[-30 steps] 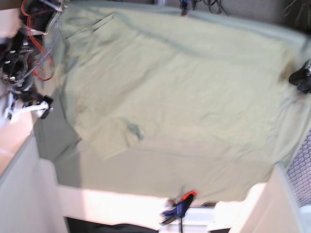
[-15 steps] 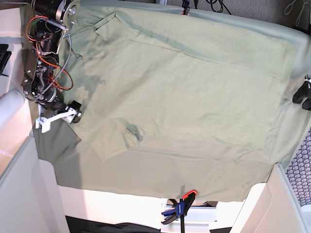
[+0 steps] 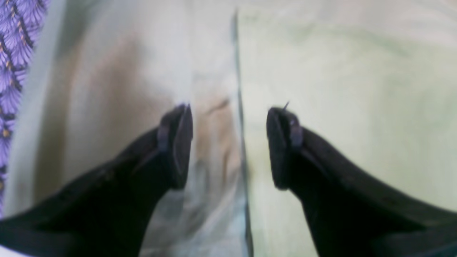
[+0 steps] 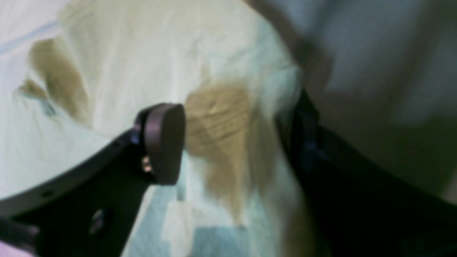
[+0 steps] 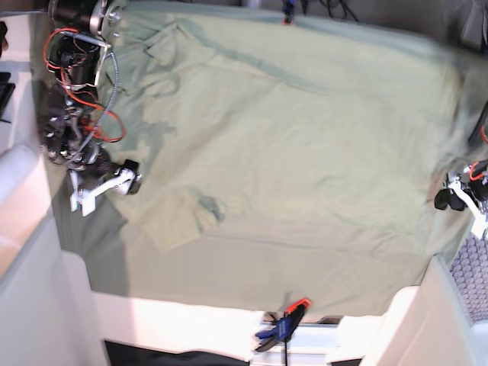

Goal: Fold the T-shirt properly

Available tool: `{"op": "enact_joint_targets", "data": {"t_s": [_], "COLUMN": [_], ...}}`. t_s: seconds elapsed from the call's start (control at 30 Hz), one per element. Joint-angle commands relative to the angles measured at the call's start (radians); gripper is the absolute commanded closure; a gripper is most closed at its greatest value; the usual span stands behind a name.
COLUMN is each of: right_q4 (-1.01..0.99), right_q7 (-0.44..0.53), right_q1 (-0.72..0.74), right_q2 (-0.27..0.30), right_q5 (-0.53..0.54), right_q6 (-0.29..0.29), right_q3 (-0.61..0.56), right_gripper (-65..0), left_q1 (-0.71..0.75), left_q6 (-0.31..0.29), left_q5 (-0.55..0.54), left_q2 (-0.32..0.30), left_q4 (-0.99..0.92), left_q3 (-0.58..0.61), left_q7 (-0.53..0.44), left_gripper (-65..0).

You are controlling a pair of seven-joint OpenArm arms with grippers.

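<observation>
Nearer the T-shirt's [image 5: 320, 145] lower corner now, the left hand [image 5: 450, 200].

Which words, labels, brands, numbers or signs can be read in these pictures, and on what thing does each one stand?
There is no readable text, brand, number or sign in any of the current views.
T-shirt: no lettering shows on the fabric that is in view.
Blue and black clamp with a red end: too small and blurred to tell whether it bears any marking.
</observation>
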Motion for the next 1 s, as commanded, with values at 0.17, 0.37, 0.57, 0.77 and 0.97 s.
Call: {"op": "enact_joint_targets", "data": {"t_s": [0.17, 0.37, 0.57, 0.77, 0.97], "right_q4": [0.009, 0.009, 0.009, 0.009, 0.009], "right_q7": [-0.022, -0.022, -0.022, -0.023, -0.022], "right_q1": [0.019, 0.019, 0.019, 0.019, 0.019], "right_q2": [0.008, 0.008, 0.007, 0.007, 0.007], "right_q5": [0.001, 0.001, 0.005, 0.005, 0.005], "right_q6": [-0.006, -0.006, -0.006, -0.005, -0.006], "right_q3": [0.0, 0.0, 0.0, 0.0, 0.0], "right_gripper": [-40.3, -40.3, -40.3, -40.1, -10.3], "left_q1": [-0.135, -0.136, -0.136, -0.136, -0.136], "left_q6": [0.039, 0.038, 0.037, -0.118, -0.118], "left_q5": [0.06, 0.06, 0.055, -0.012, -0.034], "left_q2": [0.08, 0.123, 0.139, 0.142, 0.141], "left_q4": [-0.182, -0.19, -0.19, -0.189, -0.188], "left_q3": [0.088, 0.092, 0.092, 0.092, 0.092], "left_q7": [-0.1, -0.088, -0.084, -0.085, -0.101], "left_gripper": [-36.5, -36.5, -22.2, -11.1, 0.0]}}
